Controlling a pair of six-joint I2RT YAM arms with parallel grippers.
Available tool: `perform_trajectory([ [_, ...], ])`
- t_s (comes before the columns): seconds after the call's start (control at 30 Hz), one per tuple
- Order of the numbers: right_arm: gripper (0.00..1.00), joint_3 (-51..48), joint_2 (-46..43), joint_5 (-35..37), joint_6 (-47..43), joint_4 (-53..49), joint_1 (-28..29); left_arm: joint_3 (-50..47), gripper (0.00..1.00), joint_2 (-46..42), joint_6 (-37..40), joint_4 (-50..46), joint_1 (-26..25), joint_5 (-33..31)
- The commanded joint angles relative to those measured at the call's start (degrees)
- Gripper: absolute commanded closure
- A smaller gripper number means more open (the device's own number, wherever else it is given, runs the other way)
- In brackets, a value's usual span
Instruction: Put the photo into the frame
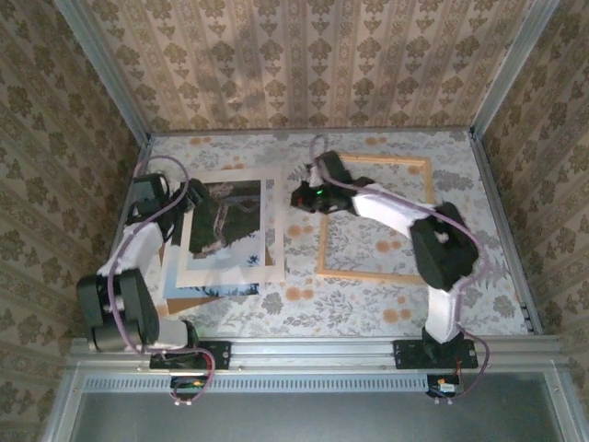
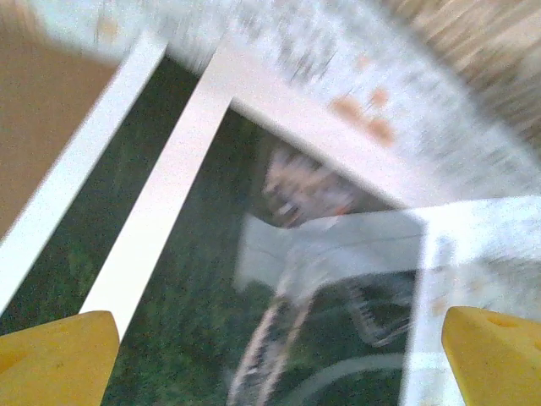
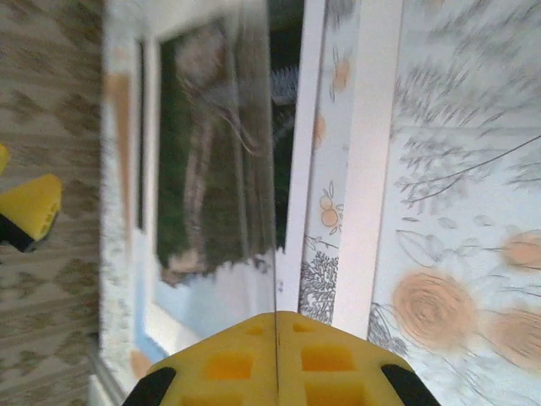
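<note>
Left of the empty rectangular light-wood frame [image 1: 368, 275], white-bordered green-hill photo [image 1: 241, 221] unframed; my left jaws apart, right jaws clamped on clear sheet [image 3: 245, 152].

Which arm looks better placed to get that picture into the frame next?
Right, probably: the right gripper is shut on a thin clear sheet beside the photo, and the frame lies beneath that arm. The left gripper hangs open.

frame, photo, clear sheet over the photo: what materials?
Frame: looks like light natural wood, matte; pale tan moulding, grain too small to see.
Photo: probably a paper print, going by the white border; finish unclear.
Sheet: clear glass or acrylic, glossy; it carries reflections and the print shows through.
</note>
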Motion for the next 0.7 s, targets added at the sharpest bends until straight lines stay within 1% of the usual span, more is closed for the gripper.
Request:
perform_trajectory([
  [0.0, 1.0, -4.6, -11.7, -6.5, -4.2, -0.3, -6.7, 1.1, 0.01, -3.9, -2.4, -0.1, -3.6, -1.6],
  [0.07, 1.0, -6.6, -17.0, -7.6, -4.8, -3.1, -11.1, 2.4, 0.02, -3.5, -0.2, -1.4, -8.5, -3.7],
  [0.17, 1.0, -6.7, -24.3, -6.9, -6.6, -8.8, -18.7, 5.4, 0.03, 0.4, 3.0, -1.9, -16.9, -6.5],
  [0.23, 1.0, -5.9, -28.7, -6.8, -6.6, -10.9, -24.1, 8.6, 0.03, 5.1, 5.6, -2.6, -22.7, -8.6],
  [0.3, 1.0, -4.4, -31.7, -6.3, -6.5, -12.5, -28.9, 13.0, 0.03, 10.2, 8.2, -4.6, -28.1, -12.0],
  [0.37, 1.0, -2.7, -33.6, -5.2, -6.3, -13.6, -32.9, 16.8, 0.03, 15.5, 9.9, -5.3, -31.6, -13.0],
  [0.4, 1.0, -1.4, -34.1, -4.9, -6.3, -14.4, -34.6, 19.3, 0.04, 18.5, 10.5, -6.1, -34.3, -13.4],
  [0.47, 1.0, 1.7, -34.4, -2.5, -7.1, -17.0, -36.6, 24.8, 0.05, 24.2, 12.3, -8.4, -37.6, -14.0],
  [0.53, 1.0, 4.7, -34.5, 0.3, -8.6, -19.0, -37.2, 31.7, 0.07, 30.6, 14.4, -12.8, -40.7, -15.2],
  [0.67, 1.0, 8.9, -33.8, 3.8, -11.0, -21.5, -37.3, 42.4, 0.17, 40.5, 16.2, -18.7, -43.9, -15.7],
])
